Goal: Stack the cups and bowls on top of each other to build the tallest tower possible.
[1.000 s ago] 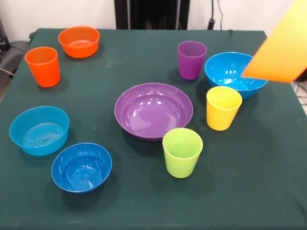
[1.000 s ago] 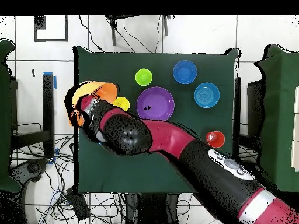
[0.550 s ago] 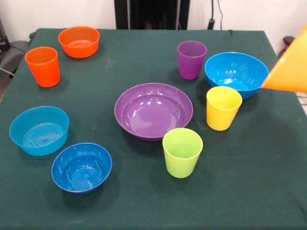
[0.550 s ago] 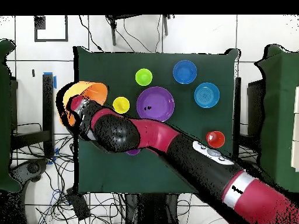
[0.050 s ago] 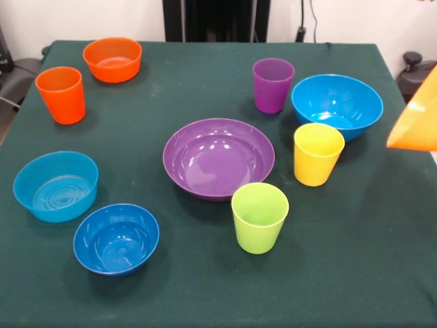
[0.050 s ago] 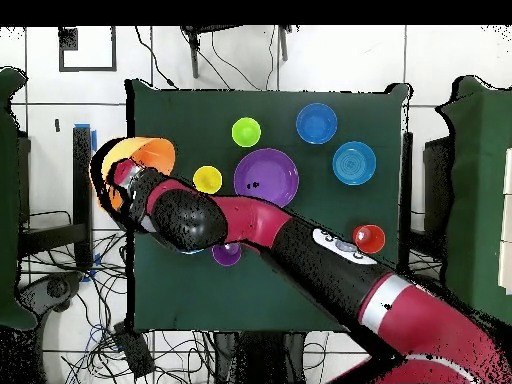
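Note:
The orange-yellow bowl [image 5: 418,119] hangs tilted in the air at the right edge of the front view. From above, this bowl [image 6: 140,158] sits over the table's left edge with my gripper [image 6: 119,186] shut on its rim. On the cloth stand the purple bowl [image 5: 218,158], large blue bowl [image 5: 336,106], small orange bowl [image 5: 113,59], dark blue bowl [image 5: 116,238] and light blue bowl [image 5: 56,186]. The cups stand apart: orange [image 5: 61,94], purple [image 5: 273,85], yellow [image 5: 317,154], lime green [image 5: 259,217]. Nothing is stacked.
The green table [image 6: 300,290] carries my red and black arm [image 6: 300,240] running across it from the lower right in the overhead view, hiding the large blue bowl and small orange bowl there. Cables lie on the floor [image 6: 80,330] beside the table.
The orange-yellow bowl has travelled with the gripper outward past the table's edge, sliding to the right in the front view and uncovering the large blue bowl. The other pieces have not moved.

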